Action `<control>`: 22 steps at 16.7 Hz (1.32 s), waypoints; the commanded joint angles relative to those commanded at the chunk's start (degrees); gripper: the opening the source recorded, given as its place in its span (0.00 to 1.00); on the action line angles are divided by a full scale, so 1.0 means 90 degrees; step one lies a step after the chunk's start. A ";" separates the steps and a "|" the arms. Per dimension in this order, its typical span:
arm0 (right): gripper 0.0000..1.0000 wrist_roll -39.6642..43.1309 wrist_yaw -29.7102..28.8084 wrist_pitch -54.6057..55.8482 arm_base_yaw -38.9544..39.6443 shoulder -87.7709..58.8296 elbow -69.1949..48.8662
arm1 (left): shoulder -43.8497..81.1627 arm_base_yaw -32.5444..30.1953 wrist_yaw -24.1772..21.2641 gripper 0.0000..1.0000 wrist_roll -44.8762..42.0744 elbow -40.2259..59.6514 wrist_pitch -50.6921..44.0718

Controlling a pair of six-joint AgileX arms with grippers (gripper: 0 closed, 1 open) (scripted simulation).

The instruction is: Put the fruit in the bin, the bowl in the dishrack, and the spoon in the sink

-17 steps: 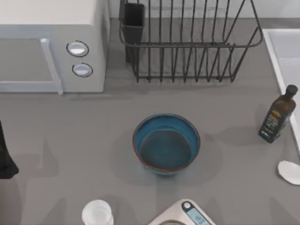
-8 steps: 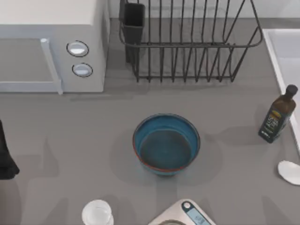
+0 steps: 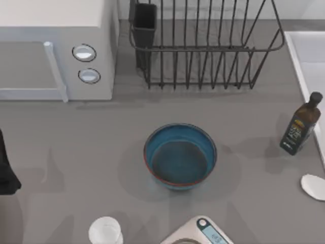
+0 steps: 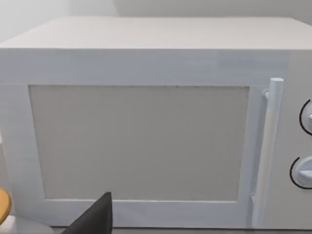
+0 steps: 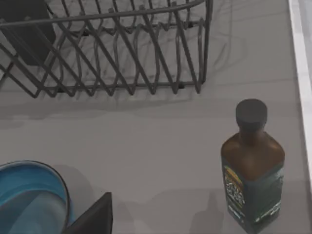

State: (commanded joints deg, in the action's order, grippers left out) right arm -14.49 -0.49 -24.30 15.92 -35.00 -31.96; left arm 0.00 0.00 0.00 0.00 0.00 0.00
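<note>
The blue bowl (image 3: 180, 156) with its reddish-brown rim stands upright in the middle of the table; its edge also shows in the right wrist view (image 5: 29, 195). Behind it is the dark wire dishrack (image 3: 203, 48) (image 5: 122, 73) with a black utensil cup (image 3: 144, 23). The white sink (image 3: 304, 56) runs along the right edge. The spoon's pale oval end (image 3: 313, 186) lies at the right edge, in front of the sink. The fruit is out of view. My left gripper (image 4: 92, 219) faces the microwave. My right gripper (image 5: 95, 217) is outside the top view.
A white microwave (image 3: 51, 46) (image 4: 146, 122) fills the back left. A dark oil bottle (image 3: 300, 124) (image 5: 251, 165) stands by the sink. A clear glass (image 3: 105, 231) and a kitchen scale (image 3: 203, 234) sit at the front edge. My left arm (image 3: 5, 170) is at the left edge.
Faint shadows shift slightly on the table around the bowl and the bottle. No object has moved.
</note>
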 joint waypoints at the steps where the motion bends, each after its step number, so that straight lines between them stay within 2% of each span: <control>1: 1.00 -0.0214 -0.0001 -0.0398 0.0223 -0.0627 -0.0554 | 0.0000 0.0000 0.0000 1.00 0.0000 0.0000 0.0000; 9: 1.00 -0.1736 0.0013 -0.3611 0.1670 -0.5965 -0.5154 | 0.0000 0.0000 0.0000 1.00 0.0000 0.0000 0.0000; 13: 1.00 -0.2211 0.0028 -0.4857 0.2037 -0.8029 -0.6854 | 0.0000 0.0000 0.0000 1.00 0.0000 0.0000 0.0000; 17: 1.00 -0.2435 0.0040 -0.5541 0.2178 -0.9065 -0.7745 | 0.0000 0.0000 0.0000 1.00 0.0000 0.0000 0.0000; 22: 1.00 -0.2459 0.0041 -0.5623 0.2189 -0.9179 -0.7839 | 0.0000 0.0000 0.0000 1.00 0.0000 0.0000 0.0000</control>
State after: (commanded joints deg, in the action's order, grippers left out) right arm -36.62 -0.12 -74.90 35.62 -117.61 -102.50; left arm 0.00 0.00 0.00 0.00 0.00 0.00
